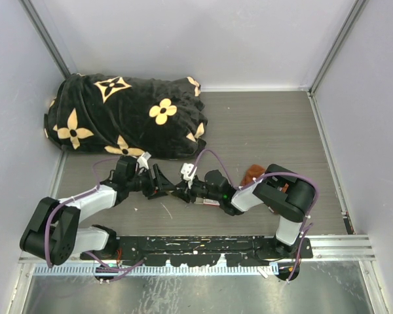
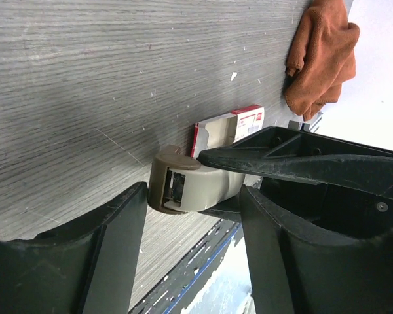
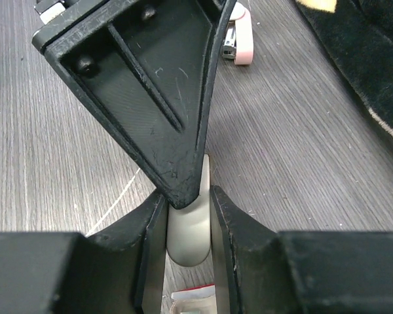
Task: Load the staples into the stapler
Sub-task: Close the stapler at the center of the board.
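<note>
left wrist, beige-grey stapler, rounded end

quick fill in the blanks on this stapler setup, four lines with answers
1. The right gripper is ____ on the grey stapler.
2. The left gripper straddles that stapler, jaws ____.
3. The white staple box has a ____ label.
4. The stapler is held off the table, in the ____ gripper.
Answers: shut, open, red, right.

Flat white red-labelled box: partly hidden behind right tool. Pale pink plastic thing: partly behind left tool.
</note>
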Controlling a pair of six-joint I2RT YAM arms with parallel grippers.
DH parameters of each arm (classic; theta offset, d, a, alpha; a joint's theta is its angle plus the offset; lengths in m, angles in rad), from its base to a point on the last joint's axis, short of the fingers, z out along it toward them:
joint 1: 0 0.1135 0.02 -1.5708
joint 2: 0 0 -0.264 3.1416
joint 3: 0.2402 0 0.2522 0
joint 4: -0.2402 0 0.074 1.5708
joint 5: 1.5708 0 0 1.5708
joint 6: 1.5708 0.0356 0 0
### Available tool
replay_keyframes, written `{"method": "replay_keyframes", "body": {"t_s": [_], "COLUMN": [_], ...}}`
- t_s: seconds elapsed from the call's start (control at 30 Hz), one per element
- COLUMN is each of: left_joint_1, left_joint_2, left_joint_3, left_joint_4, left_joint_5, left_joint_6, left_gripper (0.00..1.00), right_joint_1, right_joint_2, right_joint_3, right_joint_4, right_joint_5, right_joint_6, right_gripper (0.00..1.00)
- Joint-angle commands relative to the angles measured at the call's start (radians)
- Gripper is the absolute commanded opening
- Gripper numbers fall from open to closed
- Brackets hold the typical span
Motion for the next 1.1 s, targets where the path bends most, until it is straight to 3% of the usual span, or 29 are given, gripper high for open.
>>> {"method": "replay_keyframes", "body": {"t_s": [0.0,0.3,0.4,0.47,0.67,0.73,0.97,1.07], "left_joint_1": [0.006,0.006,0.006,0.006,0.006,0.006,0.006,0.005], "left_joint_2": [0.015,0.053,0.040,0.031,-0.006,-0.006,0.015,0.015], "left_joint_3": [0.011,-0.003,-0.004,-0.004,-0.003,0.000,0.025,0.043], "left_joint_4": [0.097,0.190,0.193,0.194,0.206,0.211,0.209,0.209], "left_joint_5": [0.088,0.141,0.147,0.144,0.147,0.150,0.170,0.189], "left_joint_6": [-0.018,-0.073,-0.076,-0.073,-0.071,-0.070,-0.038,-0.019], "left_gripper": [0.58,0.43,0.35,0.30,0.15,0.11,0.05,0.03], "right_joint_1": [-0.001,-0.002,-0.001,-0.001,-0.001,-0.001,-0.001,-0.001], "right_joint_2": [-0.038,-0.033,-0.036,-0.045,-0.115,-0.153,-0.345,-0.457], "right_joint_3": [-0.004,-0.010,-0.017,-0.027,-0.054,-0.057,-0.113,-0.082], "right_joint_4": [0.118,0.157,0.162,0.171,0.106,0.042,-0.111,-0.303], "right_joint_5": [0.013,0.004,0.010,0.020,0.061,0.080,0.160,0.188], "right_joint_6": [0.027,0.053,0.063,0.068,0.079,0.077,0.131,0.176], "right_gripper": [0.01,0.01,0.08,0.18,0.73,0.85,0.95,0.98]}}
